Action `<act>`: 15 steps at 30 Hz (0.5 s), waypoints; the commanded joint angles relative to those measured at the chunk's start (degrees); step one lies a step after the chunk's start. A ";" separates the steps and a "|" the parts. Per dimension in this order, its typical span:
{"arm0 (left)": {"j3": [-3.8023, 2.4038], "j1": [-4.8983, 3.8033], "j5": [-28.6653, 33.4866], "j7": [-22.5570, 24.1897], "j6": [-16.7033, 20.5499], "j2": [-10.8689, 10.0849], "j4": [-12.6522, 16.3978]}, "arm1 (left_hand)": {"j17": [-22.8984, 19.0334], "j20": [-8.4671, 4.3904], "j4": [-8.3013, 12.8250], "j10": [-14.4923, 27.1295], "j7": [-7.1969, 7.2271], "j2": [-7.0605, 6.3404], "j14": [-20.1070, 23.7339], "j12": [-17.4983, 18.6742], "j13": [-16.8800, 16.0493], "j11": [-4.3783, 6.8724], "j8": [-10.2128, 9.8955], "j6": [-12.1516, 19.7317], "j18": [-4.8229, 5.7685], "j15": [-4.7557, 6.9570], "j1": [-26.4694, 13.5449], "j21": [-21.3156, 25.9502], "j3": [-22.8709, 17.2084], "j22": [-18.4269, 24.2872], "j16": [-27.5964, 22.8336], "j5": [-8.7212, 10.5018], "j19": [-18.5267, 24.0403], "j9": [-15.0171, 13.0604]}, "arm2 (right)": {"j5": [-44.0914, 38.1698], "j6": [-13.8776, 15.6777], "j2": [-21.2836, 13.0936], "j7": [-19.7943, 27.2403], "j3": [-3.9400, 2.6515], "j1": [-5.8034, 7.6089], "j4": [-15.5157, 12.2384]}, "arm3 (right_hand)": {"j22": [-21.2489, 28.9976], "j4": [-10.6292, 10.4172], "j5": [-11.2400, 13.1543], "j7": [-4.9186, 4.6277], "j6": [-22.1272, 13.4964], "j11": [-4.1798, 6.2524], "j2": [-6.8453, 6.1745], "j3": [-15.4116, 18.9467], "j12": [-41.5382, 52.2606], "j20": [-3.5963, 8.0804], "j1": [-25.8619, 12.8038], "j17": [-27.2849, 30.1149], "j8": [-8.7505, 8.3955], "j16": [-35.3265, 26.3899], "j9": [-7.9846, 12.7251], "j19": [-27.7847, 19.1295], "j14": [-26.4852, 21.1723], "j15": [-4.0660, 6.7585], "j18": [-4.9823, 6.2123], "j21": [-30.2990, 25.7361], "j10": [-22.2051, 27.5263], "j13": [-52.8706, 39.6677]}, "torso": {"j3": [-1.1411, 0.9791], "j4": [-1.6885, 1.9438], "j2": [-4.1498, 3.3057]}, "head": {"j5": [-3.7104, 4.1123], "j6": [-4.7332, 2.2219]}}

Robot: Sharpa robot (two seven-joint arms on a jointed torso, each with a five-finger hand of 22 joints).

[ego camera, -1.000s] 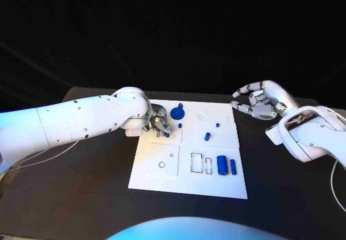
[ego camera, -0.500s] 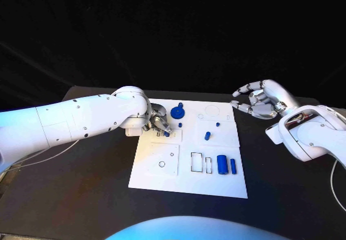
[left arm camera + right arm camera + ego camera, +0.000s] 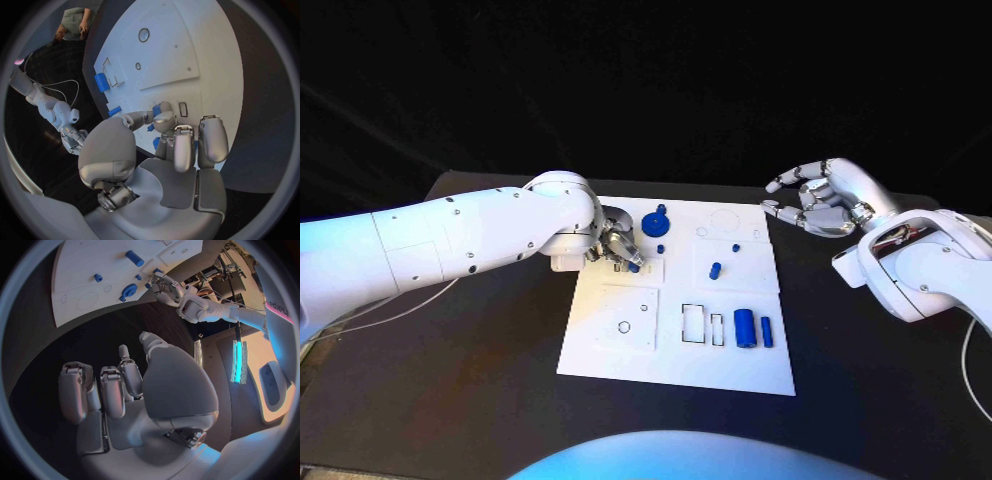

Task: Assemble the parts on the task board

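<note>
Blue part (image 3: 633, 266) is pinched in the left hand (image 3: 616, 247) at the task board (image 3: 678, 372)'s far left corner, exactly as a second ago, so no seating progress shows. Right hand (image 3: 816, 200) hovers off the board's far right corner, fingers curled and empty, also unmoved

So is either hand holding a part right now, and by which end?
The left hand has a small blue part between its fingertips, low over the task board; which end cannot be told. The right hand holds nothing, off the board.
</note>
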State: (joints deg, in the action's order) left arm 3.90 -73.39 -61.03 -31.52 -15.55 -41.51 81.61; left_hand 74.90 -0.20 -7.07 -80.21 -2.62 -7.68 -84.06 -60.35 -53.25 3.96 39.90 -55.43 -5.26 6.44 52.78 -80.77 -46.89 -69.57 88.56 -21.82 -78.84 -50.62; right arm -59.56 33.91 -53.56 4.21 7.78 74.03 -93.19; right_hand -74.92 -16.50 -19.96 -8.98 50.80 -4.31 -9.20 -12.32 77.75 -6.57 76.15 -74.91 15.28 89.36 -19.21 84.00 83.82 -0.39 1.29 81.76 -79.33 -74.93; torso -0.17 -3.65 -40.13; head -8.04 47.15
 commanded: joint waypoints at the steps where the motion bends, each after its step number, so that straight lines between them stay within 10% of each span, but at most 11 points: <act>1: 0.13 0.25 1.10 0.63 -2.20 0.26 0.51 | 12.41 0.06 7.87 -0.38 2.79 1.70 -5.30 -0.21 0.02 0.07 -0.13 -3.10 1.00 0.27 1.23 -0.32 -7.50 -0.05 0.21 -0.38 -0.42 0.02 | -0.37 -0.66 -0.01 0.25 0.00 -0.03 -0.08 | -10.22 -0.13 0.07 0.02 -0.24 0.12 -0.17 0.14 -0.15 0.59 -0.50 -13.14 0.39 -0.26 -0.06 2.07 5.65 0.37 0.68 -0.01 -0.10 -3.93 | 0.00 0.04 0.01 | 0.05 0.02; 15: 0.14 0.24 1.35 0.50 -2.66 0.47 -0.02 | 12.48 -0.01 8.07 -0.56 2.83 2.17 -5.31 -0.20 0.02 0.11 -0.35 -3.42 1.06 0.33 1.00 -0.47 -7.85 -0.36 0.24 -0.98 -0.56 0.30 | -0.39 -0.56 -0.11 0.25 0.00 -0.03 -0.18 | -10.22 -0.13 0.07 0.02 -0.24 0.12 -0.17 0.14 -0.15 0.59 -0.50 -13.14 0.39 -0.26 -0.06 2.07 5.65 0.37 0.68 -0.01 -0.10 -3.93 | 0.00 0.07 0.02 | 0.04 -0.07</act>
State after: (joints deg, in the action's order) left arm 3.85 -73.44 -60.91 -31.57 -16.18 -41.38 81.38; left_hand 74.90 -0.20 -7.07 -80.50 -2.63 -7.30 -84.06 -60.35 -53.20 3.89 39.90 -55.45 -5.26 6.43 52.40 -81.11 -46.89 -69.89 88.56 -22.59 -78.84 -50.38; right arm -59.56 33.91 -53.67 4.21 7.78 74.03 -93.27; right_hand -74.91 -16.50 -19.96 -8.97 50.80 -4.31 -9.20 -12.32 77.75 -6.57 76.16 -74.91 15.28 89.36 -19.20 84.00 83.82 -0.39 1.29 81.76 -79.33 -74.92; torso -0.16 -3.61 -40.12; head -8.02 47.19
